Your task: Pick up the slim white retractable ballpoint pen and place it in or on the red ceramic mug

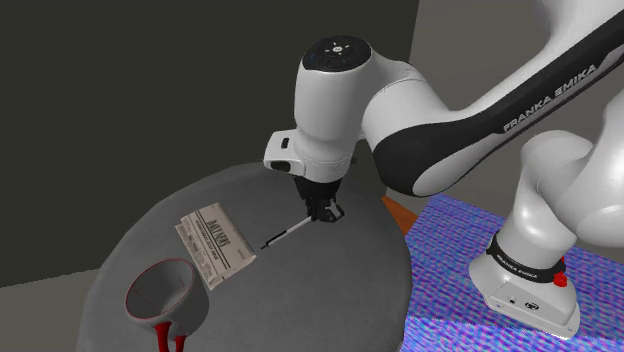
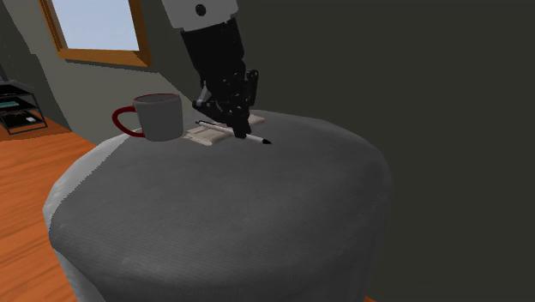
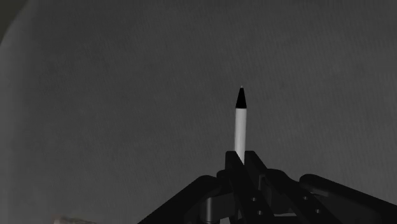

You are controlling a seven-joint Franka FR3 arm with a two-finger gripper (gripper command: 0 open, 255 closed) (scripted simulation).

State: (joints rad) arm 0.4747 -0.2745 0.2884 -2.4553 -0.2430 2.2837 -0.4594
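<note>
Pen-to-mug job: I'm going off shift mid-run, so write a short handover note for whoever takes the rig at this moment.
Gripper: shut on the white pen, black tip pointing away from the hand.
Pen: low over the round grey surface, beside the folded newspaper; I cannot tell whether it is clear of the surface.
Mug: grey with red rim and handle, upright, empty, on the far side of the newspaper from the pen.
Done: grasp.
Left: lift, carry to the mug, release in or on it.
</note>
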